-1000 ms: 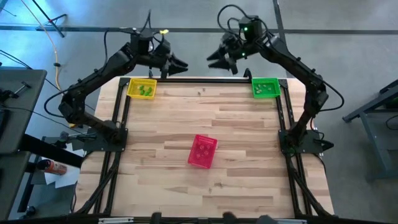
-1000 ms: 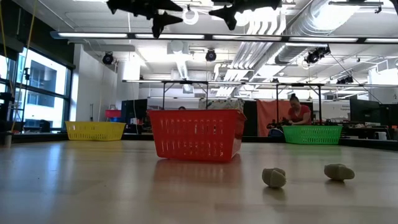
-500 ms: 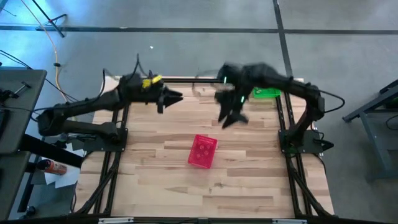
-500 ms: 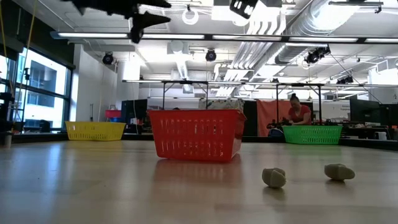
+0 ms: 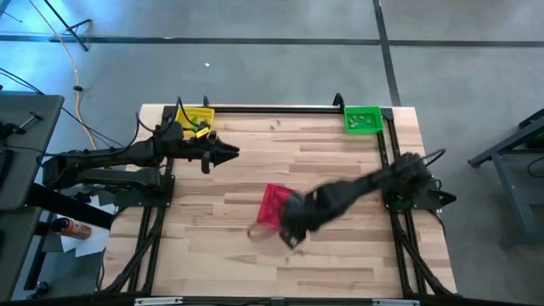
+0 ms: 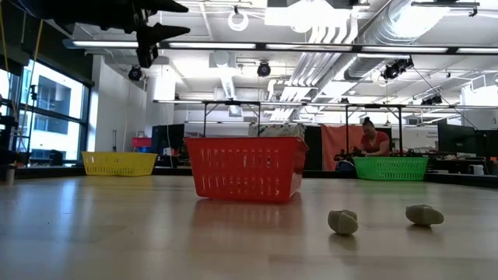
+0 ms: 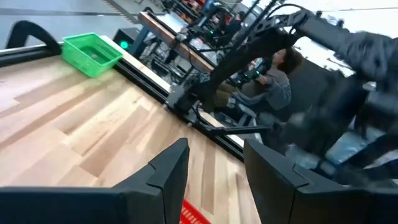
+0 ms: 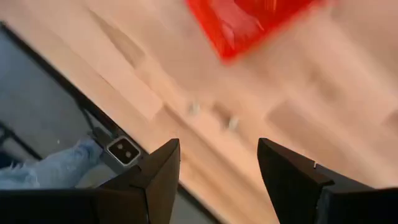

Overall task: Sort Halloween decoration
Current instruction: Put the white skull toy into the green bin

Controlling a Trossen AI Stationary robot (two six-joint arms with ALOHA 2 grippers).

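Counting: three baskets (image 5: 363, 119), two trinkets (image 6: 343, 222); left tool (image 7: 214, 163), right tool (image 8: 217, 163) both part open, empty.

Wooden table (image 5: 323, 161), pale planks. Yellow mesh basket (image 5: 201, 116) at one far corner; green mesh basket (image 5: 362, 119) at the other far corner; pink mesh basket (image 5: 274, 204) near mid-table. Seated person (image 6: 374, 140) beyond the table. Ceiling light strips (image 6: 233, 45) overhead.

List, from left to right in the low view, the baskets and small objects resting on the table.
Yellow basket → red basket → first small grey-green trinket → green basket → second small trinket.
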